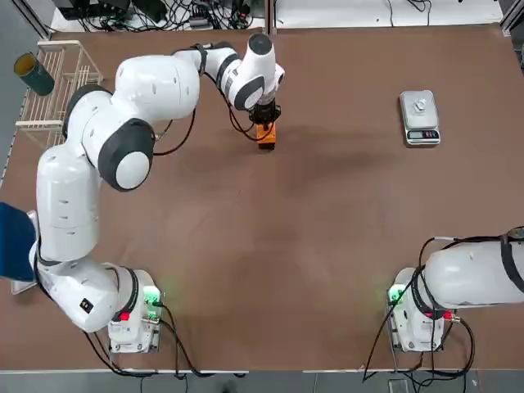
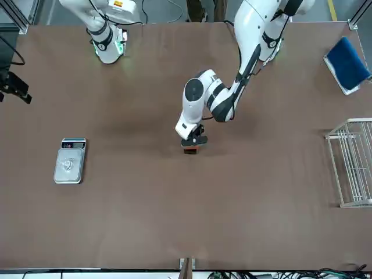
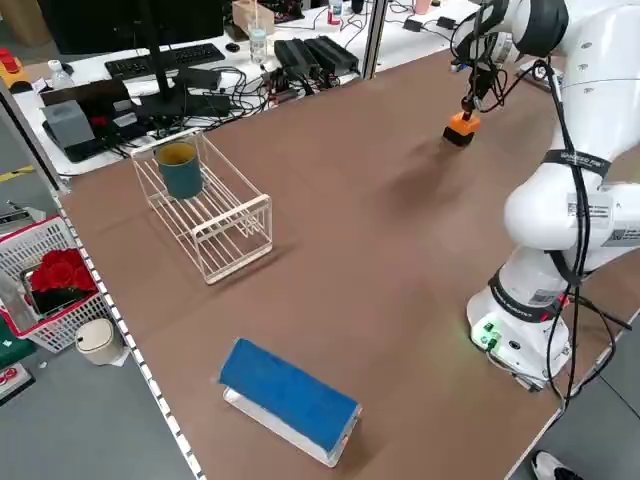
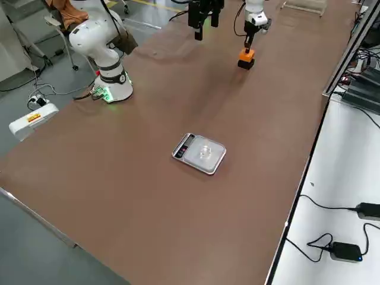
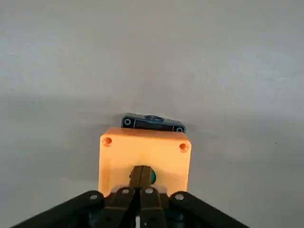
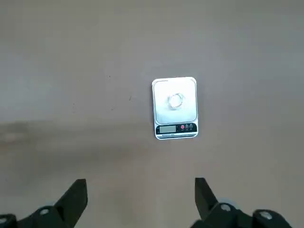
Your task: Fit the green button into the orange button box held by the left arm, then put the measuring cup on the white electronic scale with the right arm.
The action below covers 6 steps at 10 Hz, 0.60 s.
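Across brown surface [image 1: 311, 246], far middle: pressing straight down with left tool [image 5: 141, 174], fingers fully closed, tips meeting one green button [image 5: 151, 176] in the hole of one orange button box [image 5: 145, 147], aiming the push dead centre to avoid tipping. Counting one white electronic scale [image 1: 422, 136], one measuring cup [image 1: 421, 104] seemingly lying on its plate; right tool [image 6: 141, 197] hanging wide open, empty.

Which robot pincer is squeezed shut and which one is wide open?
The left pincer is shut, its tips on the green button in the orange box. The right pincer is open and empty.
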Available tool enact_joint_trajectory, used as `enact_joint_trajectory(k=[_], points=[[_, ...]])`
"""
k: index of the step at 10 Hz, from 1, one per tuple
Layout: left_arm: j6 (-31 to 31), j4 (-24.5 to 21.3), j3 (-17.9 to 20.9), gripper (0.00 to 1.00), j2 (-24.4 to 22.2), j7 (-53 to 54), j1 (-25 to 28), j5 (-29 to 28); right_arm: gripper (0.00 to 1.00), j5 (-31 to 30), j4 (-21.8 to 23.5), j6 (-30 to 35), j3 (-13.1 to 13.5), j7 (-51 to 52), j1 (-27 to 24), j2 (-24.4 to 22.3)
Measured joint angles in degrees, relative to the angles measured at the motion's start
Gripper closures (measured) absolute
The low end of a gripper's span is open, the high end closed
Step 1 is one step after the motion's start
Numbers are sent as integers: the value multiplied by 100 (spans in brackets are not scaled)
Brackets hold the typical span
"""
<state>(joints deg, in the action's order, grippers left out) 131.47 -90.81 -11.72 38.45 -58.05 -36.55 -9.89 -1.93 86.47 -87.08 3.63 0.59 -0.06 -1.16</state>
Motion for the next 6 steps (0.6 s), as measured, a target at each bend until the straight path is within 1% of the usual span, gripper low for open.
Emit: enact_joint_trajectory(k=[4,6], points=[[21,-1,-1,99,6,-56,-14,-26,0,0,37,0,0,0,3,18],[26,-1,-1,99,6,-56,-16,-26,0,0,128,-44,1,0,3,29]])
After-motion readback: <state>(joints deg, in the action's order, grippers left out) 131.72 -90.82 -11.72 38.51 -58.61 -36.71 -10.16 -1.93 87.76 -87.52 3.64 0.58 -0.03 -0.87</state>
